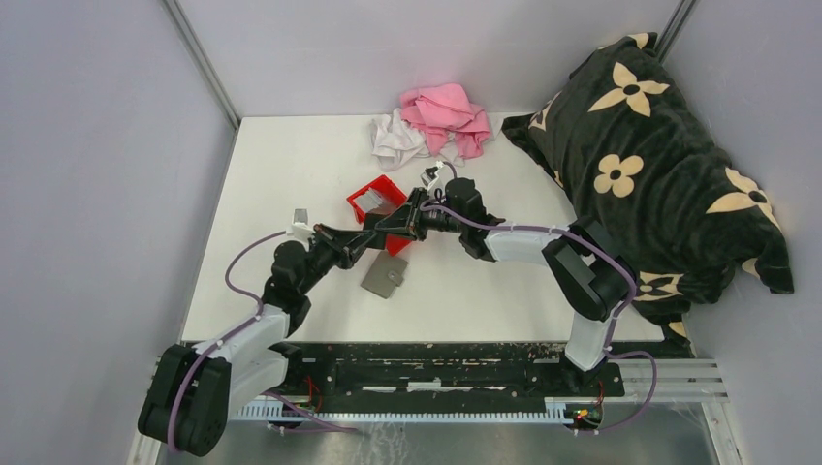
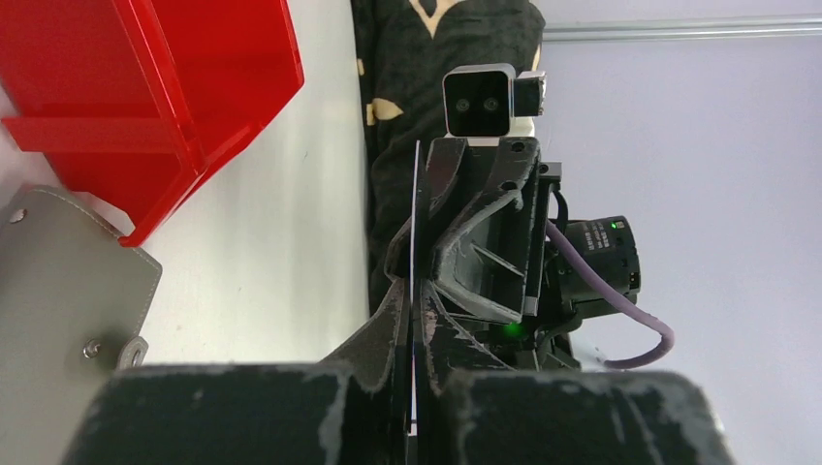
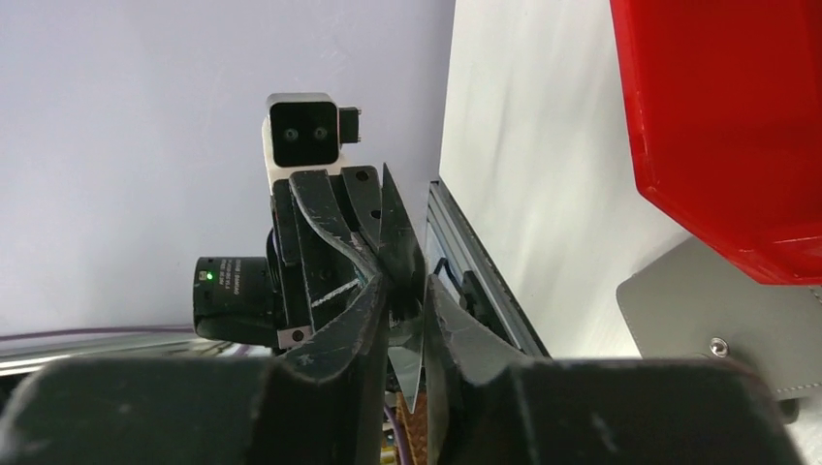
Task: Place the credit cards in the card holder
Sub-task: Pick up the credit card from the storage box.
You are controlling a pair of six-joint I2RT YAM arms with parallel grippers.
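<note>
My two grippers meet tip to tip above the table, just in front of the red bin (image 1: 373,203). The left gripper (image 2: 415,295) is shut on one thin black credit card (image 2: 414,242), held edge-on and pointing toward the right gripper (image 1: 405,219). The right gripper (image 3: 407,283) straddles the same card (image 3: 407,360); its jaws stand narrowly apart, and the card lies close to one finger. A pale card face (image 1: 365,201) shows inside the bin. The card holder (image 1: 385,276), a flat grey wallet (image 2: 58,291), lies on the table below the grippers (image 3: 717,310).
Pink cloth (image 1: 446,116) and white cloth (image 1: 395,140) lie bunched at the back of the table. A large black pillow with cream flowers (image 1: 649,165) fills the right side. The red bin (image 2: 165,87) (image 3: 727,116) stands right beside the wallet.
</note>
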